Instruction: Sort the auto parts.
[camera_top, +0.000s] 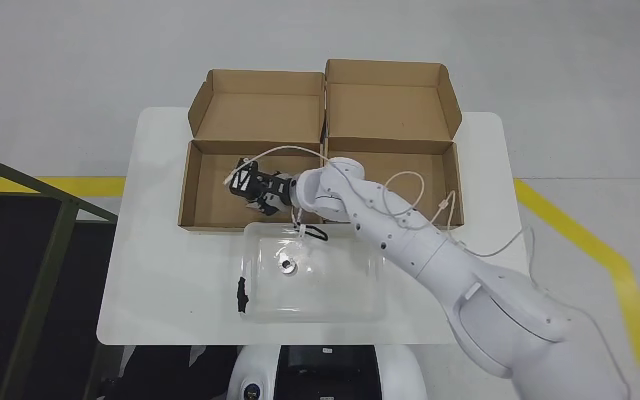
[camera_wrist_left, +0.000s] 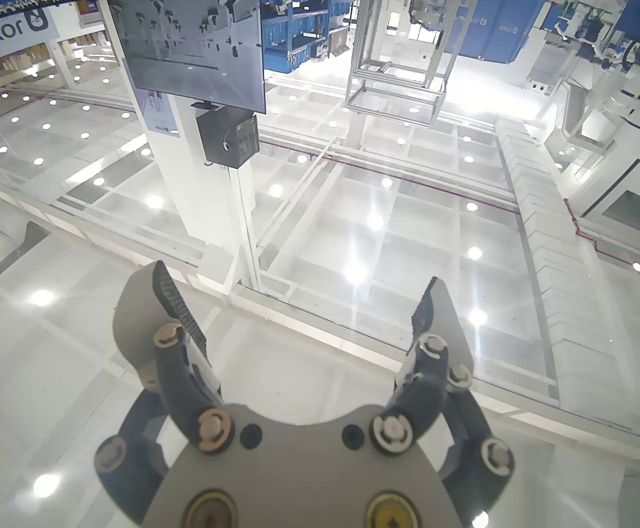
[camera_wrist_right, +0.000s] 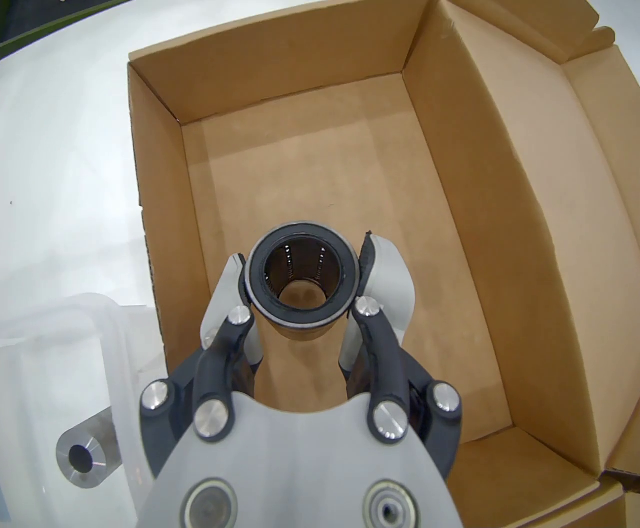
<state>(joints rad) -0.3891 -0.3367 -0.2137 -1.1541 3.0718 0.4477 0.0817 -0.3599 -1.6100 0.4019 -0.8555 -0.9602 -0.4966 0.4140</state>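
Observation:
My right gripper (camera_wrist_right: 304, 280) is letting go of a black-and-metal cylindrical bearing (camera_wrist_right: 303, 272) over the inside of the left cardboard box (camera_wrist_right: 320, 165). From above, the right gripper (camera_top: 250, 187) hangs over that left box (camera_top: 205, 190). A metal bushing (camera_top: 288, 264) lies in the clear plastic tray (camera_top: 350, 300) in front of the boxes; it also shows as a steel cylinder (camera_wrist_right: 82, 457). A small black part (camera_top: 241, 294) sits at the tray's left edge. My left gripper (camera_wrist_left: 300, 305) is open, with nothing between its fingers, and points up at a ceiling.
A second open cardboard box (camera_top: 430, 185) stands to the right of the first, both with lids folded back. The white table (camera_top: 150, 280) has free room at its left and right. White cables run along the right arm.

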